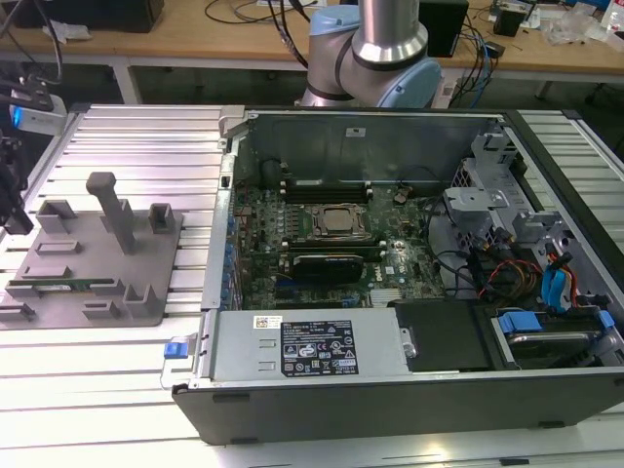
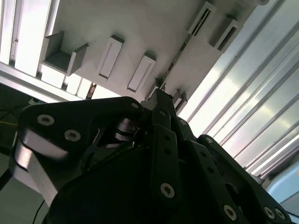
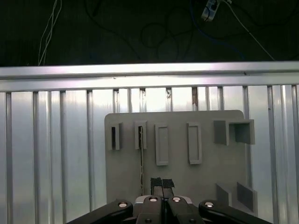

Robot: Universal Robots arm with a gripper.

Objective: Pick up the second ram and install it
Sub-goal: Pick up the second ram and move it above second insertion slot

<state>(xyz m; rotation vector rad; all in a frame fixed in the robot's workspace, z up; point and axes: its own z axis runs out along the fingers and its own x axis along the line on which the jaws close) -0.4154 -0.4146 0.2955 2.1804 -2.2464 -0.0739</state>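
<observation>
Gripper [image 1: 12, 219] hung at the exterior view's left edge, above the far-left end of the grey holder tray [image 1: 107, 292], partly cut off by the frame. In first wrist view, gripper [image 3: 161, 182] pointed down at tray [image 3: 224, 163]. Fingertips [image 3: 155, 182] sat pressed close together w/ only a hairline slit between, nothing held. Second wrist view showed gripper [image 2: 161, 95] from the side, tip over the tray [image 2: 140, 28]; contact w/ anything couldn't be told.

Second ram [image 1: 60, 286] was in the tray, a thin green strip along the tray's near-left part in exterior view. In first wrist view the ram [image 3: 140, 158] stood on edge as a thin line running from a slotted post toward the fingertips, just beside them, not between them.

Tray lay on ribbed aluminium table [image 1: 127, 127]. Open PC case [image 1: 390, 380] sat to exterior view's right of tray, w/ motherboard [image 1: 322, 224] exposed. Arm base [image 1: 380, 49] stood behind the case.
</observation>
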